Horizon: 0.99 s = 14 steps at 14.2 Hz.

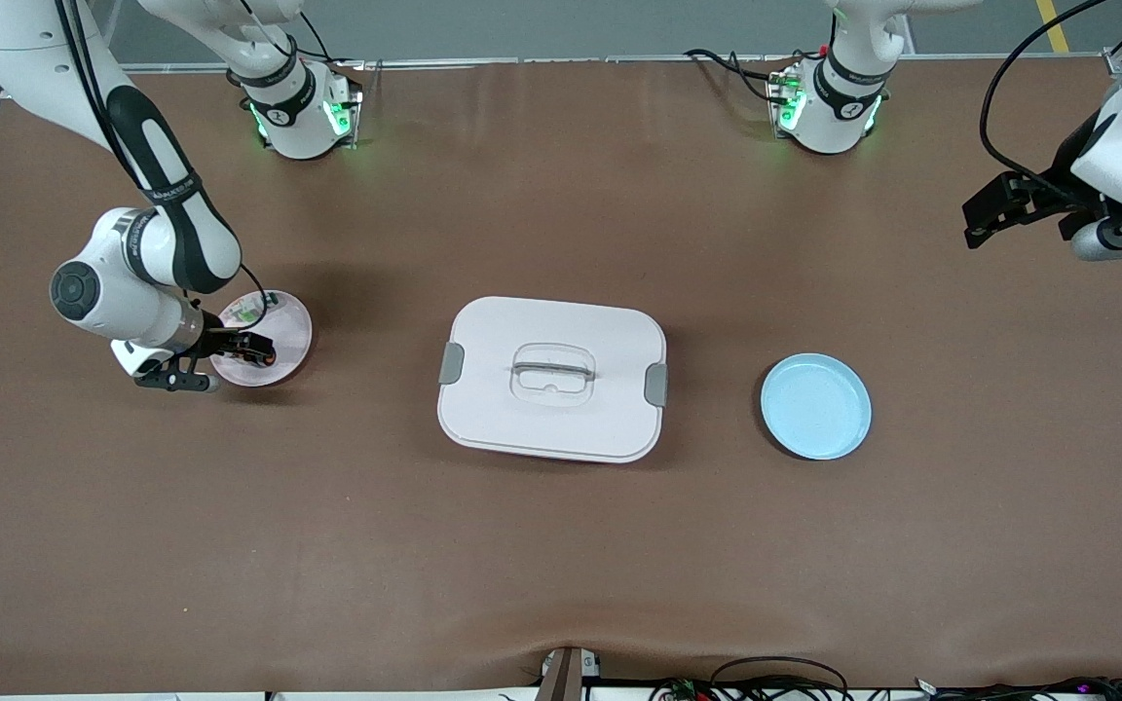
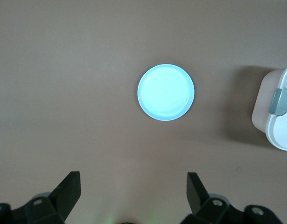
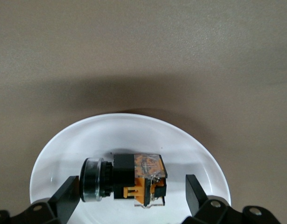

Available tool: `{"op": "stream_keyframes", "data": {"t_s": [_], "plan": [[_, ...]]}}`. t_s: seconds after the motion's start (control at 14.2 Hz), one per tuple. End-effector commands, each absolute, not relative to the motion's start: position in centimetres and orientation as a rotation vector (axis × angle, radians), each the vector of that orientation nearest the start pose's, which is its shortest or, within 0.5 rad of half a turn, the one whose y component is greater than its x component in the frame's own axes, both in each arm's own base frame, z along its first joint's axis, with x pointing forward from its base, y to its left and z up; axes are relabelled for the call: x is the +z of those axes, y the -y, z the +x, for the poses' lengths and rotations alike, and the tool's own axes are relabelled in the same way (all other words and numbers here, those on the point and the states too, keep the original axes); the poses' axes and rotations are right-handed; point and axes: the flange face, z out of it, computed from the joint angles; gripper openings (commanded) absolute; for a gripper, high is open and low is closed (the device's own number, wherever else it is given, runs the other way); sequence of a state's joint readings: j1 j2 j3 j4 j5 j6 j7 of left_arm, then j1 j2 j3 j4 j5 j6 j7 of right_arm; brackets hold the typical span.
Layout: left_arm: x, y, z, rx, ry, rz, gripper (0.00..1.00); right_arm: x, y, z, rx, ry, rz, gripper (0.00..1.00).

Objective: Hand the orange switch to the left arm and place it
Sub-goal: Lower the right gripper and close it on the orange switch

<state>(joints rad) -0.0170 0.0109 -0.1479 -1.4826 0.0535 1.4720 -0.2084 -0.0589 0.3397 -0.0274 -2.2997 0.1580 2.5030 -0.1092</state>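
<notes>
Right gripper fingers spread wide, straddling the small black orange-bodied switch on the round pink plate; left gripper waits, fingers wide and empty, over bare bench.

Front view: high, facing both arm bases, taking in the whole counter.
Left wrist view: looks down from well above the counter; own left claw at the frame edge.
Right wrist view: very close over the pink plate; right claw low.
Shared: blue plate and box in front and left wrist views.
</notes>
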Motion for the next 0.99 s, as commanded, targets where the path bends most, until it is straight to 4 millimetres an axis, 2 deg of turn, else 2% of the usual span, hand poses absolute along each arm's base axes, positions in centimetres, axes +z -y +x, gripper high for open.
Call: {"op": "stream_keyframes", "data": {"t_s": [0.0, 0.21, 0.42, 0.63, 0.85, 0.92], "plan": [[65.4, 10.1, 54.2, -0.004, 0.027, -3.107, 1.00, 18.2, 4.3, 50.9, 0.190, -0.208, -3.019, 1.00], [65.3, 11.1, 54.0, -0.002, 0.000, -3.109, 1.00, 18.1, 4.2, 50.9, 0.186, -0.206, -3.020, 1.00], [65.1, 13.1, 53.7, 0.004, -0.015, -3.109, 1.00, 18.0, 4.2, 50.9, 0.188, -0.206, -3.020, 1.00], [63.9, 15.3, 54.1, 0.013, 0.078, -3.111, 1.00, 18.0, 4.2, 51.0, 0.186, -0.206, -3.019, 0.74], [63.0, 18.4, 54.2, 0.000, 0.096, -3.122, 1.00, 18.0, 4.1, 51.0, 0.184, -0.204, -3.020, 0.35], [62.9, 18.9, 54.2, -0.005, 0.127, -3.124, 1.00, 17.9, 4.1, 50.9, 0.186, -0.204, -3.020, 0.28]]}}
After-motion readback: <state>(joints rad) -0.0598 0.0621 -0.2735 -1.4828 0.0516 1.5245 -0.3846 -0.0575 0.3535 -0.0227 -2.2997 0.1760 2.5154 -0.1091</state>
